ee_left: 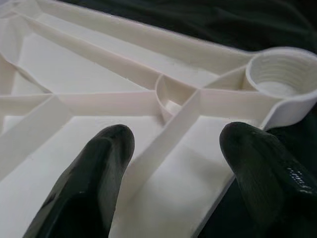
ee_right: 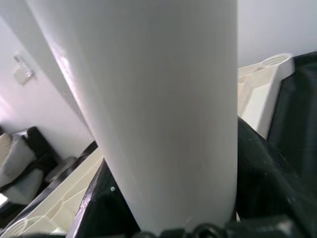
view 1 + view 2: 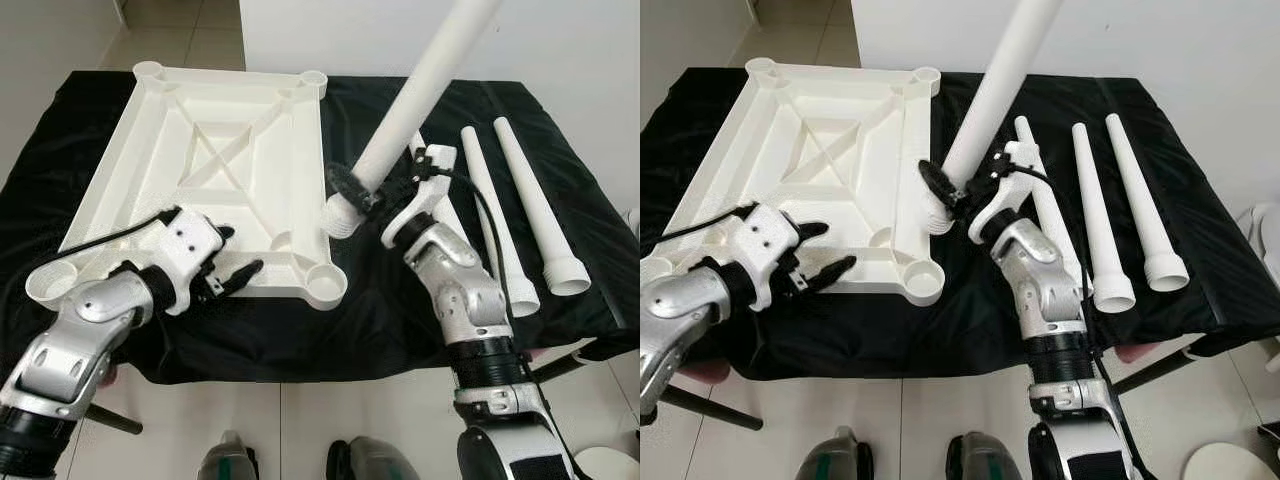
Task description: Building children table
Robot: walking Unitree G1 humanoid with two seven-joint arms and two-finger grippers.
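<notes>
A white plastic children's table panel (image 3: 215,150) lies upside down on a tabletop (image 3: 560,150) draped in black cloth, its ribbed underside facing up, with crossed braces in the middle and a round socket at each corner. The left gripper (image 3: 238,262) rests at the panel's near edge, its two black fingers (image 1: 99,168) spread apart and grasping nothing, one on each side of a raised rib; in the left wrist view a threaded corner socket (image 1: 282,77) sits just beyond them. The right gripper (image 3: 362,188) is clenched around a long white leg (image 3: 425,80), gripping it close to its wider lower end. That leg is tilted, its upper part leaning up and away toward the wall, while its ridged lower end (image 3: 341,216) sits just beside the panel's right edge, a little way back from the near right corner socket (image 3: 325,283); whether it touches the cloth I cannot tell. In the right wrist view the leg stands between the black fingers. Three more white legs lie flat on the cloth to the right: one (image 3: 1045,200) partly hidden under the right arm, and two (image 3: 487,215) (image 3: 535,205) farther right, side by side but apart, with their wider flared ends toward the near edge. The floor below is pale tile (image 3: 330,410).
</notes>
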